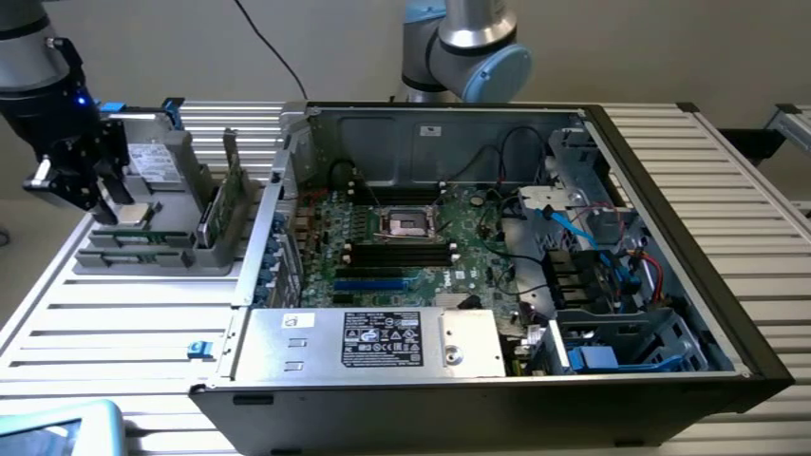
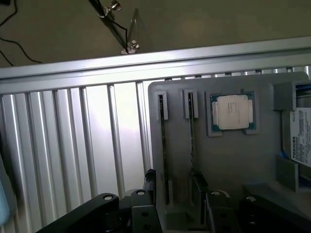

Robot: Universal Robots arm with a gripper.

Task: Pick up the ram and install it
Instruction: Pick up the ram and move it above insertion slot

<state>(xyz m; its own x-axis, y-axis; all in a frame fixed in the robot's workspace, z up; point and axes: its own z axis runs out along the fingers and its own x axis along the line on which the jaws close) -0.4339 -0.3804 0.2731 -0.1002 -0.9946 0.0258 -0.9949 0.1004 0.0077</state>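
**Gripper (image 2: 173,187) above ram (image 2: 164,145) in parts tray**

The arm's tool hangs over a grey tray (image 2: 228,160) at the exterior view's left, on the slatted aluminium table (image 1: 127,323). Its two dark fingers (image 2: 149,182) are spread apart and clasp nothing. The wrist view shows them low over one end of the tray's two narrow slots.

The ram stands on edge in the outer slot, the one closest to the bare table slats, and is seen as a thin dark line running the length of the slot. Its near end lies between the spread fingers. Whether either finger touches it cannot be told. A second stick (image 2: 191,141) stands on edge in the neighbouring slot, parallel and just beside the first. The other finger sits at or over this stick's end.

Beyond the second stick, a square silver processor (image 2: 232,112) lies flat in its own recess. A drive (image 2: 301,138) with a white label sits at the tray's far side.

At the exterior view's right of the tray, well apart from the tool, is the open computer case (image 1: 419,142). Its green motherboard (image 1: 380,275) is exposed, with a bank of black memory slots (image 1: 399,252) at the middle of the board.
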